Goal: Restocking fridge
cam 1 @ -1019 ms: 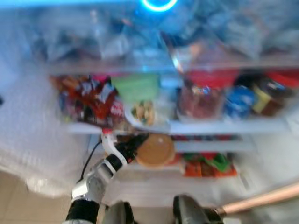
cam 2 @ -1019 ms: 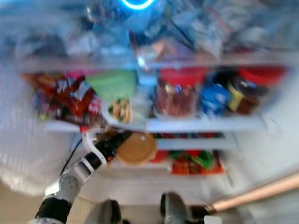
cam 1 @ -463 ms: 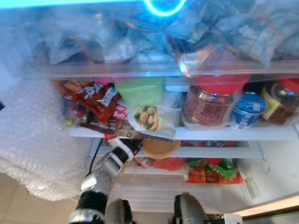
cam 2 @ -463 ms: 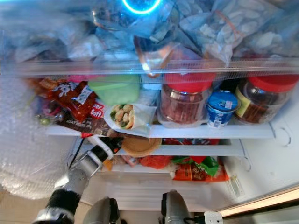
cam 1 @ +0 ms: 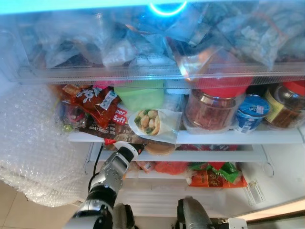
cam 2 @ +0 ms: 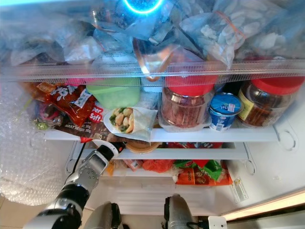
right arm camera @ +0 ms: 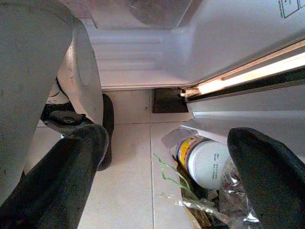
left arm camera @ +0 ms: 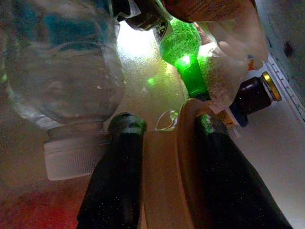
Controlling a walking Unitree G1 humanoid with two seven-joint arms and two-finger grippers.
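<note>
1. As you looked into the open fridge from the left, you had bubble wrap (cam 1: pixel 33 143) bulging over the left wall and red snack packets (cam 1: pixel 93 102) piled at the left end of the middle shelf (cam 1: pixel 238 137).
2. Just below those packets, your left gripper (cam 2: pixel 116 145) was reaching under the middle shelf, its fingers clamped on a tan round lidded tub (left arm camera: pixel 164 181); in the head views the tub (cam 2: pixel 138 146) sat mostly tucked in beneath the shelf edge.
3. In the left wrist view the tub was in among a clear plastic bottle (left arm camera: pixel 62 81), a green glass bottle (left arm camera: pixel 183 57) and a dark jar with a gold lid (left arm camera: pixel 257 93), so I judged it nearly placed, but not yet released.
4. Further right, the middle shelf held a wrap (cam 1: pixel 150 121), a red-lidded jar (cam 1: pixel 209 107) and a blue yoghurt pot (cam 1: pixel 250 113).
5. Your right gripper (right arm camera: pixel 171 157) hung low with its fingers apart and empty, above a white-lidded jar (right arm camera: pixel 205 160) among wrappers in the fridge door's rack.
6. I judged that jar to be already stored, but with the tub not yet released, the restocking was not complete.
</note>
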